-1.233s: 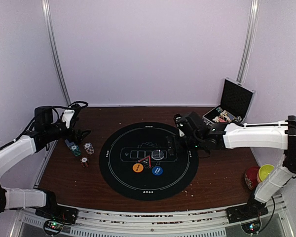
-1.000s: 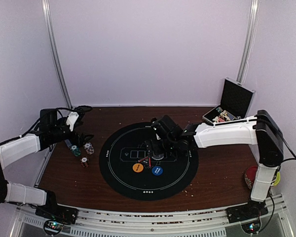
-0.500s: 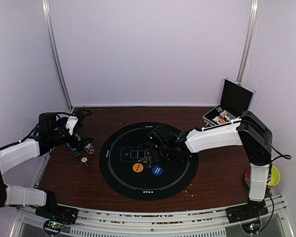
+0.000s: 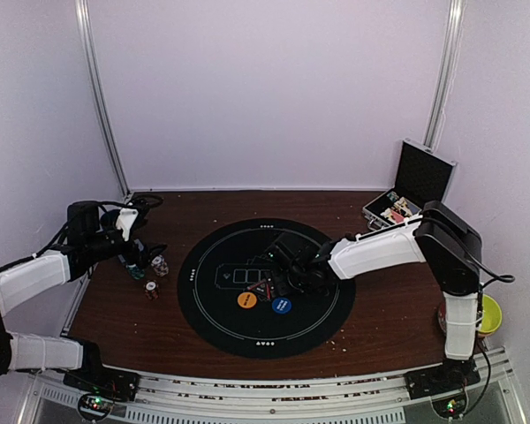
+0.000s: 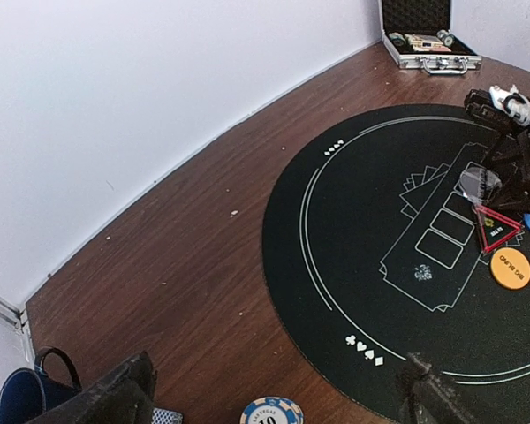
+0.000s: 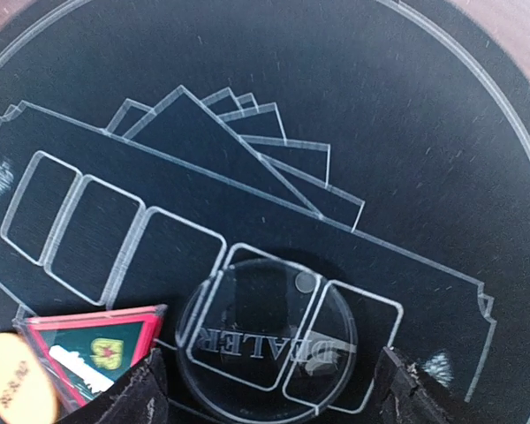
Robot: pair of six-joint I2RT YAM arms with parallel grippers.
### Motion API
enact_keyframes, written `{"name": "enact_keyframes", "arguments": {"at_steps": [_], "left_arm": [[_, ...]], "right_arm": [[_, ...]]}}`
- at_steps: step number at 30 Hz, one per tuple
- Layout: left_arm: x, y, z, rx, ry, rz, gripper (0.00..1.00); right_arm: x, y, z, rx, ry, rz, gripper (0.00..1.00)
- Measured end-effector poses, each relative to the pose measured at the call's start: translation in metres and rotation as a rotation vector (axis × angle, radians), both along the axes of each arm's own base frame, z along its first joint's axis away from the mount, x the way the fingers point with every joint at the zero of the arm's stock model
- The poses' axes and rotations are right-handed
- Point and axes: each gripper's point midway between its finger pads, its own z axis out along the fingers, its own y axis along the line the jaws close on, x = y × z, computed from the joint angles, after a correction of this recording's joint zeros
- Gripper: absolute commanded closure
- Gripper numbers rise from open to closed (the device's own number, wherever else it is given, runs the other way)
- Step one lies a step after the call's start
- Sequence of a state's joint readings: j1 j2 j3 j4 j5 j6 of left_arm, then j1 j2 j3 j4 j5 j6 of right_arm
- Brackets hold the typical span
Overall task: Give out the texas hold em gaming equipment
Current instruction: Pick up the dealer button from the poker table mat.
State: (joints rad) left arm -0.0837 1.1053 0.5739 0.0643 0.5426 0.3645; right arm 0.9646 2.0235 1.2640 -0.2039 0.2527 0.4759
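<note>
My right gripper [image 4: 278, 281] is open and low over the black mat [image 4: 327, 309]. In the right wrist view its fingers [image 6: 137, 397] stand either side of a clear round disc marked DEALER [image 6: 265, 340], apart from its edges. The red triangle marker [image 6: 88, 346] and the orange disc [image 6: 16, 380] lie just left of it. The top view shows the orange disc [image 4: 246, 299] and the blue disc [image 4: 282, 306]. My left gripper [image 4: 146, 252] is open above loose poker chips [image 4: 159, 265] left of the mat. A blue-and-white chip [image 5: 272, 412] lies between its fingers [image 5: 115, 397].
The open silver-edged black case [image 4: 411, 190] stands at the back right. The red and yellow bowls [image 4: 488, 316] sit at the right edge behind the right arm. A dark blue cup [image 5: 18, 408] and a patterned card back [image 5: 166, 415] lie by my left gripper.
The right arm moved a little left over the mat and came down over the clear dealer disc. The left gripper shifted slightly towards the chips.
</note>
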Motion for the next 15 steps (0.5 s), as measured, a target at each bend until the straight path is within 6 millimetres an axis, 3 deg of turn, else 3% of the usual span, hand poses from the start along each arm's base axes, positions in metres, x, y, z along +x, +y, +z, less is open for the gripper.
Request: {"name": "enact_keyframes", "arguments": {"at_steps": [2, 12, 15], "left_arm": [[0.0006, 0.0002, 0.0004, 0.000, -0.003, 0.002, 0.02], [0.0016, 0.0009, 0.0004, -0.001, -0.008, 0.008, 0.02], [0.0014, 0.0011, -0.0005, -0.001, -0.006, 0.009, 0.02]], "right_arm": [[0.0001, -0.0003, -0.0073, -0.007, 0.006, -0.005, 0.18], [0.0056, 0.0031, -0.0063, 0.000, -0.013, -0.015, 0.25], [0.0085, 0.0053, -0.0066, -0.002, -0.020, -0.019, 0.31]]}}
